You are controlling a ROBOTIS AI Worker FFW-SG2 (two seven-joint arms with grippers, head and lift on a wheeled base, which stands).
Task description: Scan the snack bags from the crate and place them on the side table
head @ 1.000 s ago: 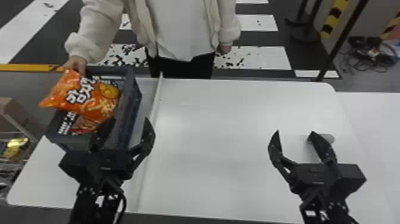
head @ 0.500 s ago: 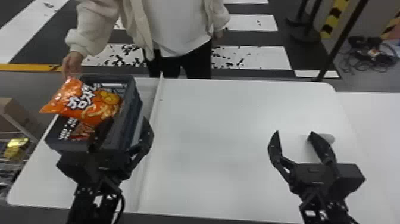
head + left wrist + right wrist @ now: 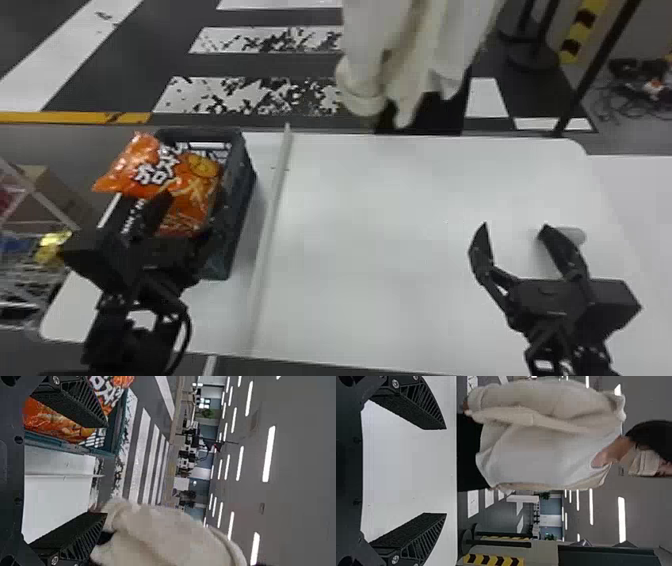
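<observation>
In the head view, my left gripper (image 3: 192,220) stands open over the near part of the crate (image 3: 242,175). Orange snack bags (image 3: 192,195) lie in the crate, the top one resting tilted across its left rim. My right gripper (image 3: 517,230) is open above the right part of the white table (image 3: 400,225), with nothing between its fingers. The left wrist view has my left gripper (image 3: 106,470) spread wide, an orange bag (image 3: 55,421) and the crate (image 3: 75,447) beside one finger. In the right wrist view, my right gripper (image 3: 446,471) has a strip of bare tabletop and a person beyond it.
A thin raised divider (image 3: 272,225) crosses the table right of the crate. A small whitish cylinder (image 3: 572,235) lies by my right gripper. At far left stands a rack (image 3: 30,270) with a cardboard box (image 3: 50,195). A person stands beyond the table's far edge.
The person's hand has let go of the top orange bag and withdrawn, and the person has moved to the right. The bag has settled slightly lower on the crate. My left arm has moved a little; my right arm stays put.
</observation>
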